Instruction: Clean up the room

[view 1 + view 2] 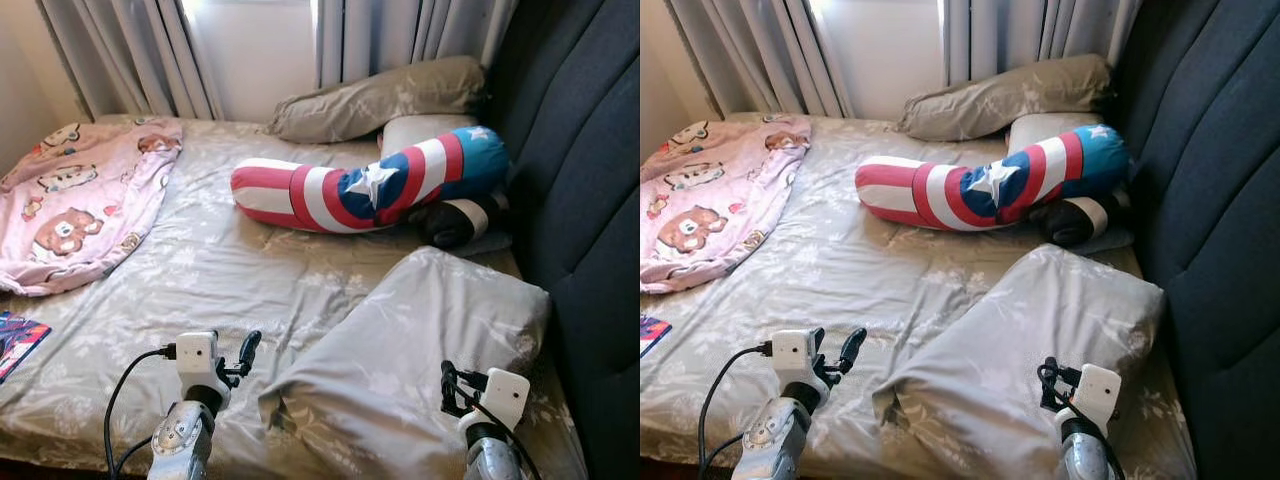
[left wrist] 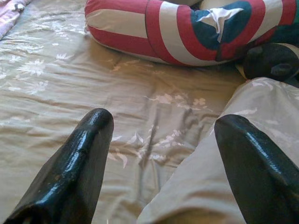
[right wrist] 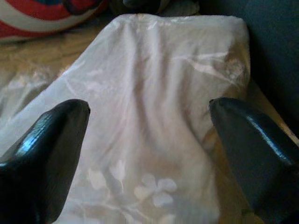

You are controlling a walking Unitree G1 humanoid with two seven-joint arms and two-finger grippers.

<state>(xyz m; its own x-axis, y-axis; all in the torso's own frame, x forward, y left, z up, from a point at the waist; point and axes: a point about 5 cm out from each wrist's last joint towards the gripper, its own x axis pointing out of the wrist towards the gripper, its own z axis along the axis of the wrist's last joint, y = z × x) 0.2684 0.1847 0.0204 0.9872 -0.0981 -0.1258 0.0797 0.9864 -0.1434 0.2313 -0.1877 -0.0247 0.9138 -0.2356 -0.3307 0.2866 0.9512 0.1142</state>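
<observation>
Near pillow (image 1: 420, 340) askew beside headboard (image 1: 590, 200). Left gripper (image 2: 159, 163) at its corner, right gripper (image 3: 149, 154) above it, both spread. Best to pinch opposite edges (deeply), then lift evenly.

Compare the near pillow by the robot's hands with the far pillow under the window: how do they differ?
The near pillow lies in front of the star-and-stripe bolster, lengthwise along the dark headboard; the far pillow lies behind it, at the curtains. The near pillow looks lighter, sunlit; the far pillow is darker, in shade. The near pillow is flatter and spread; the far pillow slimmer and propped. Both share the sheet's tan floral fabric.
</observation>
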